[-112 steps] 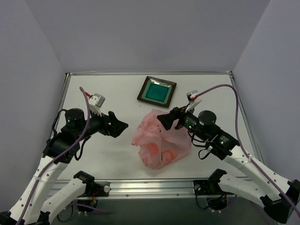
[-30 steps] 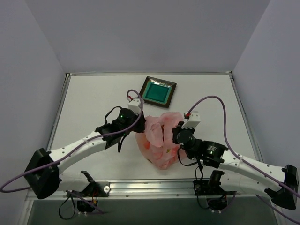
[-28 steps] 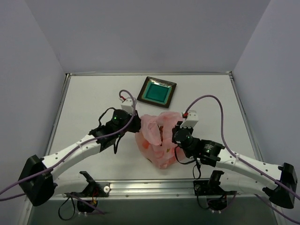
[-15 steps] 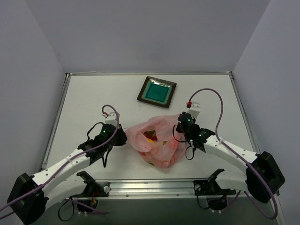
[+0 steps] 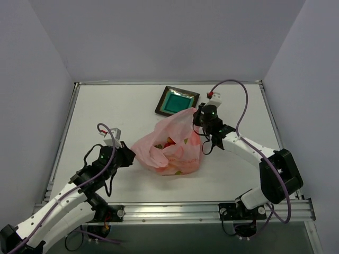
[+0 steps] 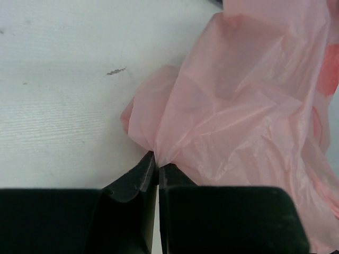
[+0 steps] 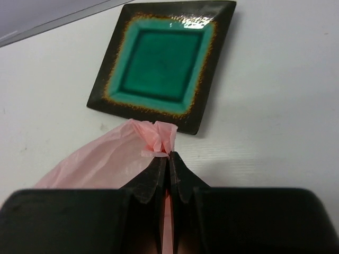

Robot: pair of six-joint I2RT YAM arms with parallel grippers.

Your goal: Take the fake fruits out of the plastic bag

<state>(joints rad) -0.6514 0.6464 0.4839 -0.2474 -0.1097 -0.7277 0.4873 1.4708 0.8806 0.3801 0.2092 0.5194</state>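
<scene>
Top external shows me the white bench point(image 5: 106, 106), the pink plastic bag point(image 5: 175, 153) stretched at frame centre, the teal plate point(image 5: 177, 101) just above it. My left hand point(image 6: 158, 168) pinches the bag's left edge, my right hand point(image 7: 168, 161) its upper-right corner. Inside it lie the fake fruits point(image 5: 168, 142).

The plastic bag point(image 5: 170, 151) lay on the table point(image 5: 106, 111), stretched between the left gripper point(image 6: 157, 165) and the right gripper point(image 7: 168, 159), with one edge pinched in each closed pair of jaws. The fake fruits point(image 5: 168, 142) sat inside the bag, between the two pairs of jaws. The plate point(image 7: 161, 66) lay on the table just beyond the right jaws.
</scene>
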